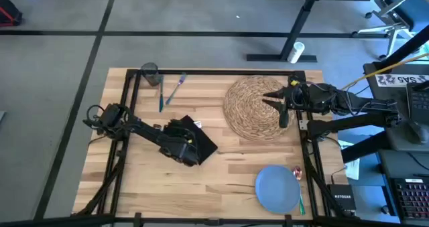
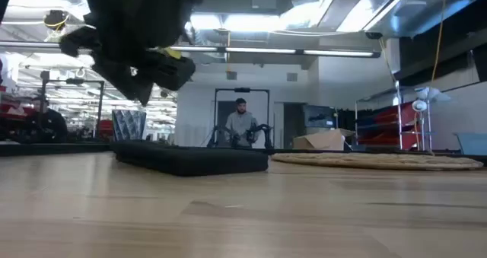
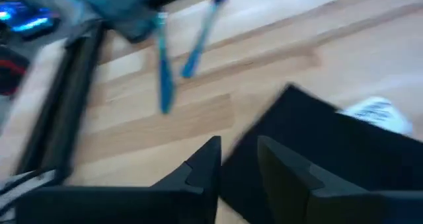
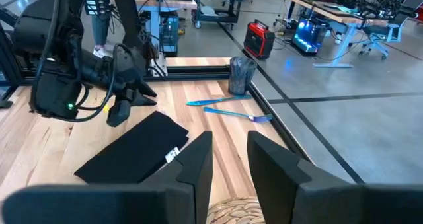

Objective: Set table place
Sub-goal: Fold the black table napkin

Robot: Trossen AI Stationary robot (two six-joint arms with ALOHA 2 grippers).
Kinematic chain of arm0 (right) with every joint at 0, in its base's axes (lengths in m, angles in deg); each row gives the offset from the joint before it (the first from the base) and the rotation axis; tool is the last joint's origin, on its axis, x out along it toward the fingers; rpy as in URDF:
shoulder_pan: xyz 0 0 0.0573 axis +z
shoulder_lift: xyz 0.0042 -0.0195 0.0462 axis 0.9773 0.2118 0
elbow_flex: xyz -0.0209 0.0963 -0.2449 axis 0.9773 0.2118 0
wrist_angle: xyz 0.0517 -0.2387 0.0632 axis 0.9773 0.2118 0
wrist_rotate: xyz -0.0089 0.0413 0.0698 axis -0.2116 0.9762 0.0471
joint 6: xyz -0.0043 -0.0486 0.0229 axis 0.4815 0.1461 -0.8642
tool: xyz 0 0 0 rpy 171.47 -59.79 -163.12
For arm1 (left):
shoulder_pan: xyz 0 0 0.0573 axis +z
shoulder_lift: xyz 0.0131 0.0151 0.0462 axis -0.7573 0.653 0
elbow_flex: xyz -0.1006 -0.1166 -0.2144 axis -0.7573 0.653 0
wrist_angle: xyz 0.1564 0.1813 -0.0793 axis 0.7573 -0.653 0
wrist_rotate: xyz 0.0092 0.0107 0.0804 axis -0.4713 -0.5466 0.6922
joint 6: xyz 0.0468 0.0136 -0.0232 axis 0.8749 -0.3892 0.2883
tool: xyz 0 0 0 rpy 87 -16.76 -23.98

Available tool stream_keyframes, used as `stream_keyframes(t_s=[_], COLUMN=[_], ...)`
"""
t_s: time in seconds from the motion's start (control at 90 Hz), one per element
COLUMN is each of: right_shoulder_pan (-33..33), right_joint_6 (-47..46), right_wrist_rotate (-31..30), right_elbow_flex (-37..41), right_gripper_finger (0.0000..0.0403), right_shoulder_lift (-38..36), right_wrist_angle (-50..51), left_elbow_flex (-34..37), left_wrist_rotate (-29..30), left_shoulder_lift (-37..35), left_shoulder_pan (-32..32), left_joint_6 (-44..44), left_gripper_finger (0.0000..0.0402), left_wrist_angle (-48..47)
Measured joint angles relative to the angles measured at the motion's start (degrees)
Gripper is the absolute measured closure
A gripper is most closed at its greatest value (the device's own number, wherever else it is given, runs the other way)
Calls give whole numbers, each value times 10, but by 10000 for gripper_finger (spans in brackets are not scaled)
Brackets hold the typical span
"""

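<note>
Light wood tabletop (image 1: 221, 167): black napkin (image 1: 201, 143) at centre-left, directly beside left gripper (image 1: 182, 128), fingers slightly parted, empty. Straw placemat (image 1: 251, 110) far right, under right gripper (image 1: 269, 97), fingers parted. Blue plate (image 1: 277, 188) near right.

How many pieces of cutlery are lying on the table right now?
3 that I can see: two blue utensils side by side near the grey glass, and a green-handled spoon beside the blue plate. The plate may hide others.
</note>
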Motion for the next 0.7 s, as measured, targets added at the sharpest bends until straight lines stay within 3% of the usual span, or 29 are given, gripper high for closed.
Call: stream_keyframes(t_s=[0.122,0.322,0.7], right_shoulder_pan=[0,0,0], right_joint_6=[0,0,0], right_wrist_rotate=[0,0,-1], right_elbow_flex=[0,0,0], right_gripper_finger=[320,320,320], right_shoulder_lift=[0,0,0], right_wrist_angle=[0,0,0], left_elbow_flex=[-11,-12,-11], left_wrist_rotate=[1,-24,-81], left_shoulder_lift=[0,6,56], left_shoulder_pan=[-12,-7,40], left_joint_6=[158,380,405], left_gripper_finger=[390,401,402], left_wrist_angle=[151,415,409])
